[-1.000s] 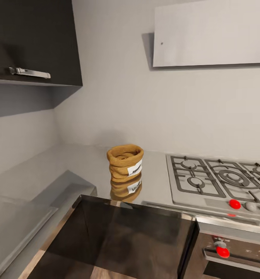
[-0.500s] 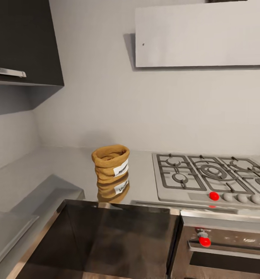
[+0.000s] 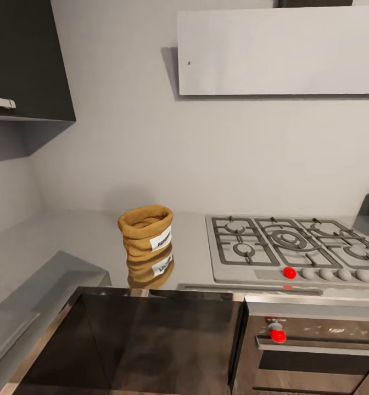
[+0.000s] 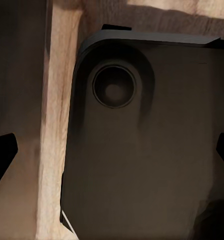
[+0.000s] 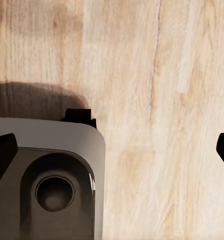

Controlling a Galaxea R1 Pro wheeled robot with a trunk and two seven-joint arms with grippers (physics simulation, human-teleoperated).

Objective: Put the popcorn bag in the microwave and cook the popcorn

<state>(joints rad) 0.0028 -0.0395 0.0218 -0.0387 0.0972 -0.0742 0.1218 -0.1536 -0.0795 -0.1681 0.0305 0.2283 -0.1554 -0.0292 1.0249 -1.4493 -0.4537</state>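
Standing upright on the grey counter (image 3: 69, 233), the popcorn bag (image 3: 146, 231) is seen in the head view just beside the left edge of the gas hob (image 3: 286, 249), set near the counter's front edge and clear of the wall; its rolled mouth faces up, so its contents are kept in, and its white label is turned toward the hob. Below the front edge lie dark cabinet fronts (image 3: 146, 340) and a built-in oven (image 3: 316, 345) with red knobs. Both wrist views look down on the robot's base and a wooden floor (image 5: 162, 75), which suggests the arms are hung low while the approach is made. The left gripper (image 4: 112, 155) and right gripper (image 5: 112, 155) are each shown with fingers spread wide and nothing between them.
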